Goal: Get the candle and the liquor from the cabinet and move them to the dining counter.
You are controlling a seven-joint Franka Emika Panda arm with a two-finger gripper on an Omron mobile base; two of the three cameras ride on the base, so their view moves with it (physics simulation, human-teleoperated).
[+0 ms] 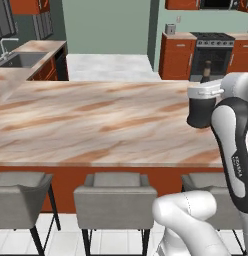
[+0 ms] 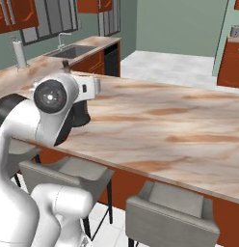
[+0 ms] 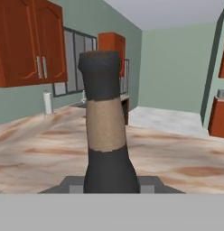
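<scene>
We see the dining counter as smooth, polished beige-brown marble-look stone on a red-brown wood base. The liquor looks matt black with a tan paper-like band round its neck. The cabinet is glossy red-brown wood with silver metal handles. Stools look grey cloth.

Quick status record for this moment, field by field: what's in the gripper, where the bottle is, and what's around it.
gripper: shut on the liquor's neck
liquor: upright, at the dining counter; whether its base touches the top cannot be told
dining counter: long marble-look top
candle: not located
stools: grey, along the counter's near edge
sink: far left, behind the counter
</scene>
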